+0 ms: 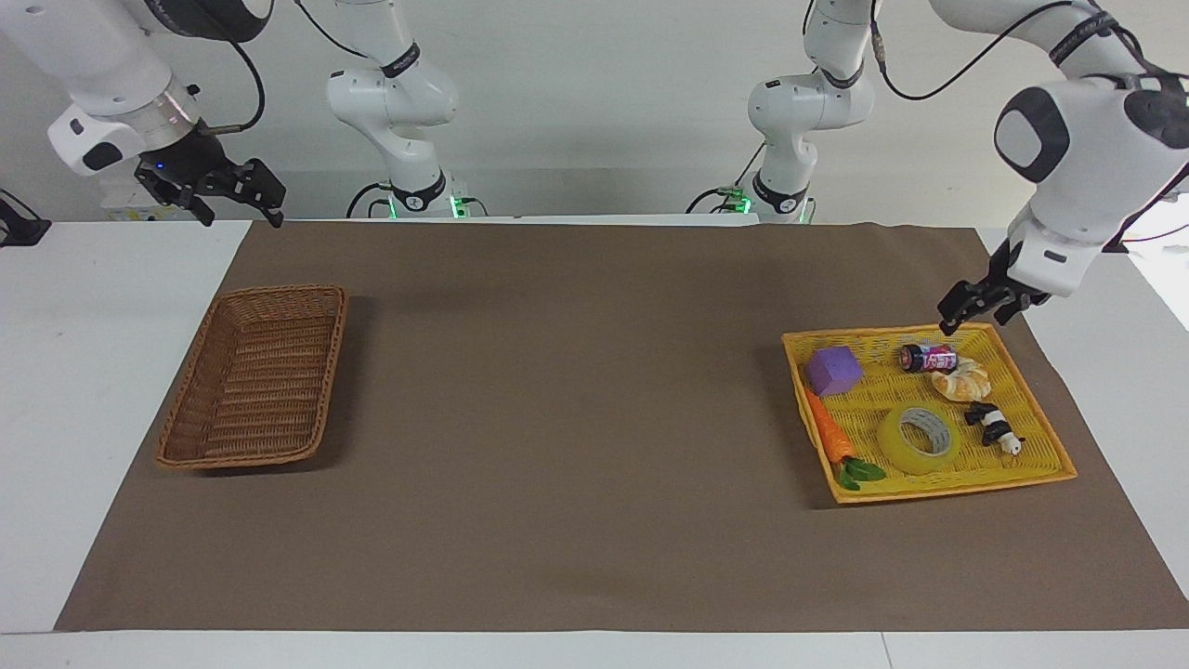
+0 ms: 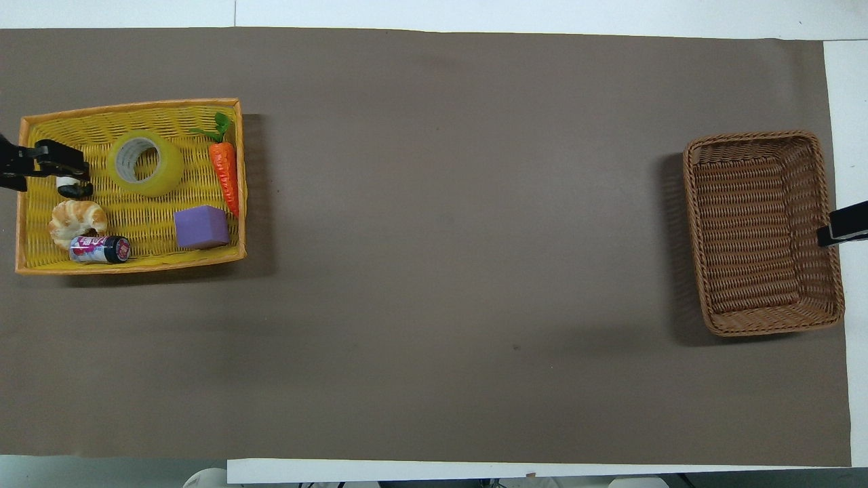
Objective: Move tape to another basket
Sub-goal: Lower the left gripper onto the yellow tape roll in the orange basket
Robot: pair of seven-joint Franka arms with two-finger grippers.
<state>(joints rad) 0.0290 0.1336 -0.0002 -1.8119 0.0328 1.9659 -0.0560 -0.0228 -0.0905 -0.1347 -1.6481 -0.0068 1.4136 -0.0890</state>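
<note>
Overhead view: tape [image 2: 144, 163] is lying flat at eleven o'clock in the yellow basket [image 2: 129, 266]; left gripper [image 1: 973, 312] is hanging over the basket's left edge with jaws spread, presumably for pickup; right gripper [image 1: 237, 192] is waiting, jaws spread, over the bench [image 1: 557, 418] by the basket [image 1: 253, 375].

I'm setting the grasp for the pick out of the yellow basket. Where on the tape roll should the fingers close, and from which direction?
The tape lies flat in the yellow basket with its open core facing up. Best is probably straight down from above, one finger in the core and one outside the wall, on the side toward the carrot, where there is more room than beside the panda figure. The left gripper hangs over the basket's rim.
</note>
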